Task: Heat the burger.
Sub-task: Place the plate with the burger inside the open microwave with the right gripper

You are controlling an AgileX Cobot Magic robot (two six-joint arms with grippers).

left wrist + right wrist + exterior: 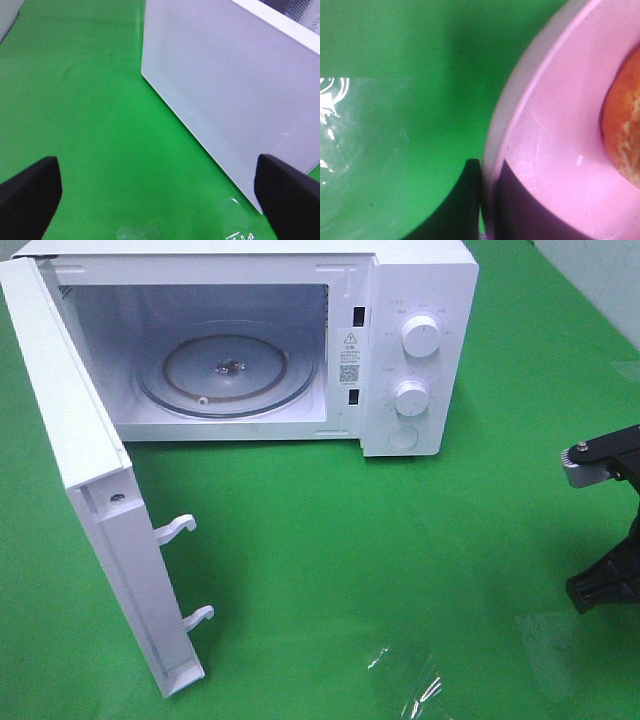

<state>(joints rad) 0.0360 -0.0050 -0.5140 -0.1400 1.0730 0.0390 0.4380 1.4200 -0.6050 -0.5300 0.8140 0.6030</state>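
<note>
My left end effector [159,200] hangs with its jaws spread wide over the green tabletop [75,100], just beside the outer face of the swung-open door [230,85]. The microwave [430,280] shows its glass turntable [225,365]. Far right, my right end effector [487,205] is pinched narrow on the rim of the pink plate [555,100], and the burger [625,130] sits on that plate.

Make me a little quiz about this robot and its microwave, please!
1. True or false: the microwave door stands open.
2. The right gripper is shut on: A) a cup B) the plate rim C) a spoon.
3. Fill in: the burger lies on the ____.
Key: 1 true; 2 B; 3 plate.
</note>
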